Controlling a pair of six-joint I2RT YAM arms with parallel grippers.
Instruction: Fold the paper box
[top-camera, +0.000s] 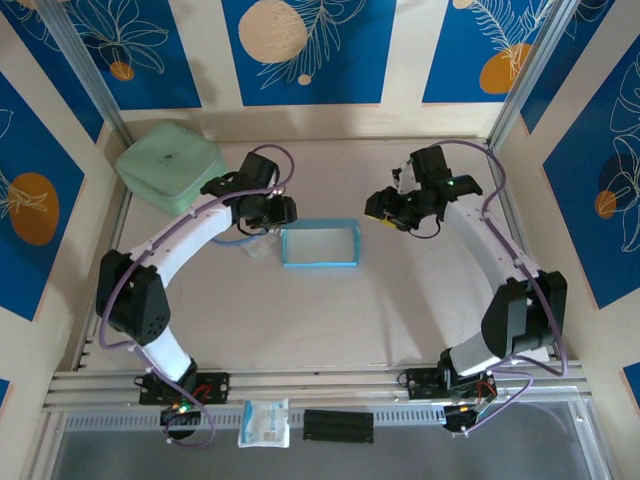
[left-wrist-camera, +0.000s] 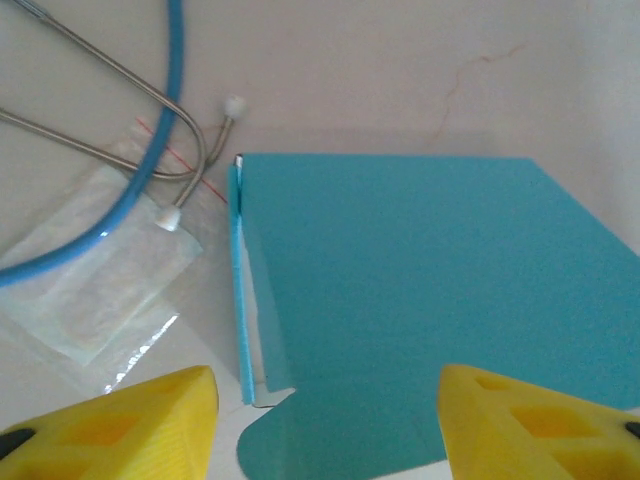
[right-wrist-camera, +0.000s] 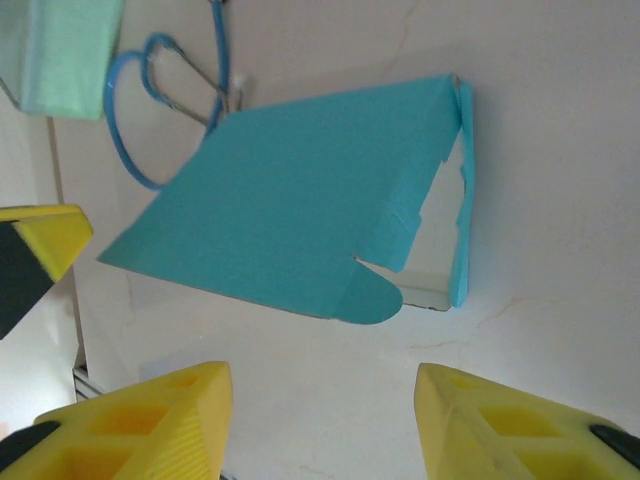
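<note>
two arm bases sit on the metal rail (top-camera: 320, 385) along the near edge, and on the tray strip just in front of it lie one printed packet (top-camera: 263, 422) and one black strip (top-camera: 338, 425), side by side

past the rail the table (top-camera: 320, 330) runs bare up to the paper box (top-camera: 320, 245), the broadest free stretch, framed by the two arms curving inward on either side

one paper box lies mid-table, its long sides parallel to the near edge; from above it reads as teal walls around a white floor. from the wrists it shows a wide teal face (left-wrist-camera: 420, 290) with one rounded tab at a corner, and at its right end (right-wrist-camera: 290, 190) thin flaps stand off around an open gap

just left of the box lie one clear packet (left-wrist-camera: 100, 280) and one stethoscope (left-wrist-camera: 177, 50) with a blue tube, the packet partly under the tube and close to the box's left edge

left gripper (top-camera: 280, 212) (left-wrist-camera: 325, 400) hangs at the box's far left corner, fingers spread, the teal face lying between and beyond them; whether they touch it i cannot tell. right gripper (top-camera: 380, 213) (right-wrist-camera: 322, 385) stands apart from the box's right end with bare table between, fingers spread, pinching nothing

one mint-green case (top-camera: 170, 165) fills the far left corner, near the left arm's elbow; the far right corner offers room up to the back wall (top-camera: 330, 120)
</note>
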